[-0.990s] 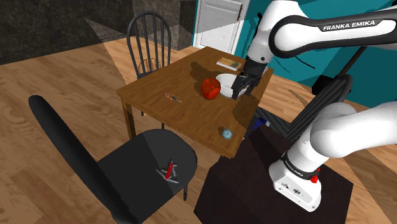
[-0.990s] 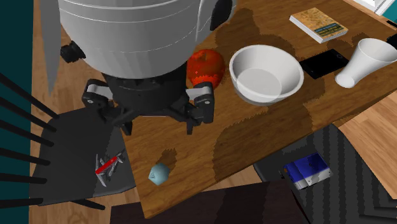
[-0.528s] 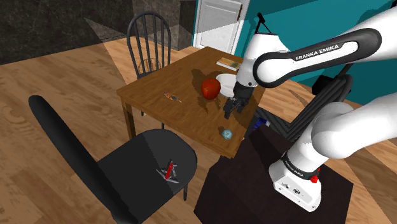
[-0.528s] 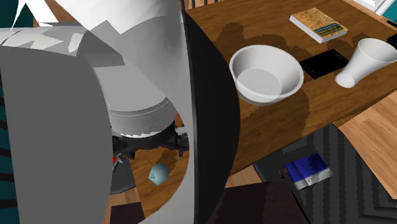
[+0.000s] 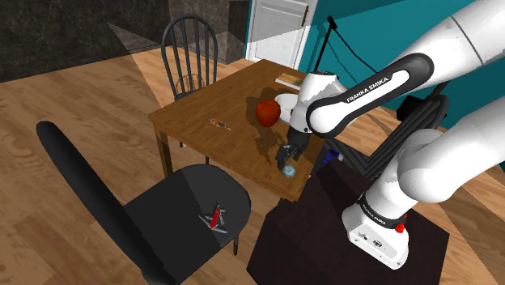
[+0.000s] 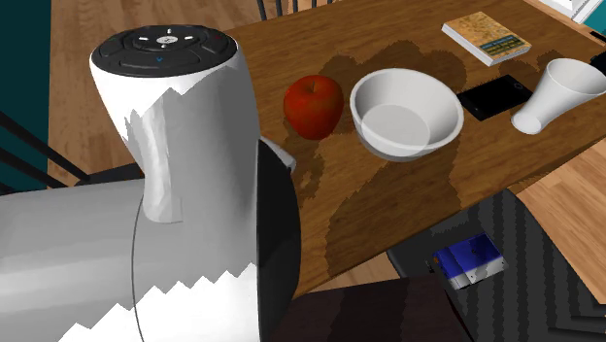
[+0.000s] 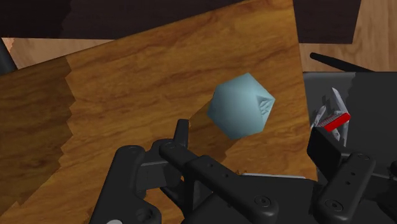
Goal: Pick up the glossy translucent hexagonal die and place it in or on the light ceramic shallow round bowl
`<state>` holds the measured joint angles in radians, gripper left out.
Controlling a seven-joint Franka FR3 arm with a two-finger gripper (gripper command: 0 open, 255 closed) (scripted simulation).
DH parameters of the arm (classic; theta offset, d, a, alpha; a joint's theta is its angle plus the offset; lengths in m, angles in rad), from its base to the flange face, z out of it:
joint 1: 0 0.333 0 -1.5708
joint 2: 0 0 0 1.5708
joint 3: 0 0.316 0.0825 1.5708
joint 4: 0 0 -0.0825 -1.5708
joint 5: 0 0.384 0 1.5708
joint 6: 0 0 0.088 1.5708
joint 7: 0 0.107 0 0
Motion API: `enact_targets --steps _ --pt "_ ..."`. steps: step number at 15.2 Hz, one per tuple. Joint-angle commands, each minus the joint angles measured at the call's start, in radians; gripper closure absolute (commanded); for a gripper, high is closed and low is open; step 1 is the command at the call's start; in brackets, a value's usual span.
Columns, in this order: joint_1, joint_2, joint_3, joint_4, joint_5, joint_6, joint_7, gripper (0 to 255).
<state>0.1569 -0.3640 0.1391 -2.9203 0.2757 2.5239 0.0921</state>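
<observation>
The die (image 7: 242, 108) is a pale blue, glossy faceted piece lying on the wooden table (image 7: 146, 83) close to its corner. My gripper (image 7: 254, 145) is open, and the die sits just ahead of the gap between the fingers (image 7: 182, 135), touching neither. In the shoulder view the gripper (image 5: 286, 155) hangs right above the die (image 5: 289, 170) at the table's near edge. The white round bowl (image 6: 406, 114) stands empty further back on the table, beside a red apple (image 6: 314, 105). The arm partly covers the bowl (image 5: 285, 101) in the shoulder view.
A book (image 6: 487, 39), a black phone (image 6: 493, 97) and a white cup (image 6: 561, 92) lie beyond the bowl. A small object (image 5: 217, 123) rests near the table's far side. A black chair (image 5: 190, 198) by the table edge carries a red multi-tool (image 7: 336, 119).
The arm has swung away from the bowl and down toward the table's near edge, ending over the die. In the second exterior view the arm now hides the die.
</observation>
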Motion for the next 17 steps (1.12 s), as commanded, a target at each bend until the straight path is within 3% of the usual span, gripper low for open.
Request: enact_targets --steps 1,4,12,13,17 --pt "0.004 0.036 0.000 -0.007 0.009 0.044 -0.009 0" --pt "0.013 0.085 0.001 -0.012 0.025 0.099 -0.018 0" --pt "0.013 0.085 0.001 -0.012 0.025 0.098 -0.018 0" --pt "0.013 0.085 0.001 -0.012 0.025 0.098 -0.018 255" --pt "0.013 0.085 0.001 -0.012 0.025 0.098 -0.018 255"
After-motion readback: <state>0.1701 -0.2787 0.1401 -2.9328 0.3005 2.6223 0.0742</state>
